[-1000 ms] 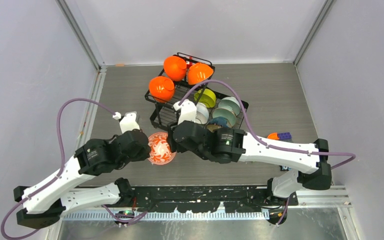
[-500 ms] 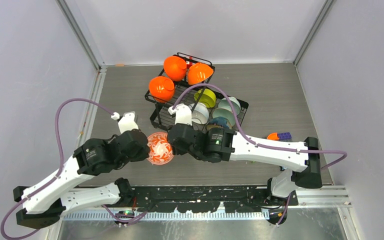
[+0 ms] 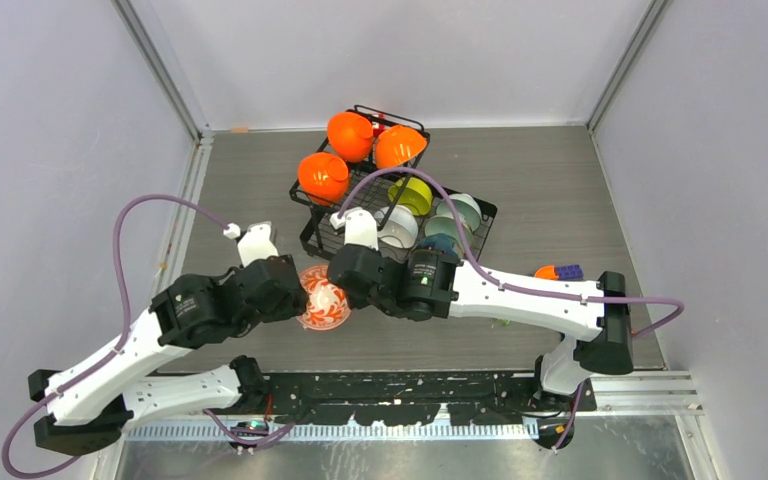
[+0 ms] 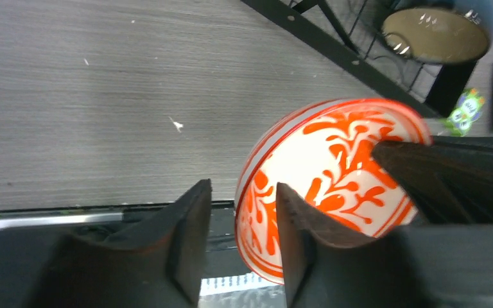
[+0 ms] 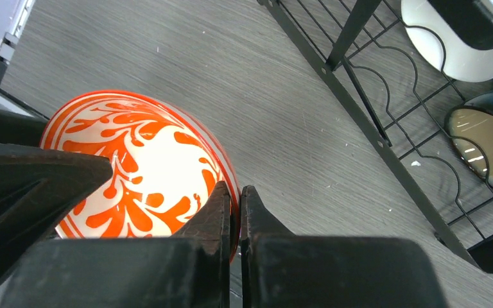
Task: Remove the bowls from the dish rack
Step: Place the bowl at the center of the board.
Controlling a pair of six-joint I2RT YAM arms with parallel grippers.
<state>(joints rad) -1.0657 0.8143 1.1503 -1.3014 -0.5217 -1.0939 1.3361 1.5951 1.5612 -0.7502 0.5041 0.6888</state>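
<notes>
Looking down from above, we see both arms meet over the bench (image 3: 560, 190), just in front of the dish rack (image 3: 307, 240). The red-patterned bowl (image 3: 322, 305) is between them, tipped on edge and clear of the wires. The left gripper (image 3: 298, 297) is at one side of it and the right gripper (image 3: 344, 290) at the other, which we judge to be a handover. Three orange bowls (image 3: 350, 135) sit on the rack's upper part. A lime bowl (image 3: 412, 195), a white bowl (image 3: 397, 228), a mint bowl (image 3: 458, 212) and a dark bowl (image 3: 438, 243) stand in the lower tier.

Through the left wrist camera, we find that gripper's jaws standing apart. The bowl's rim passes between them with a gap beside one finger, so this gripper is released and carries nothing.

Through the right wrist camera, the jaws are clenched on the opposite rim, nearly meeting, so this arm alone holds the bowl. We judge the thin rim is chosen because the round body offers nothing to pinch. The bowl is held clear of the bench. Most of the unloading is yet to do.
</notes>
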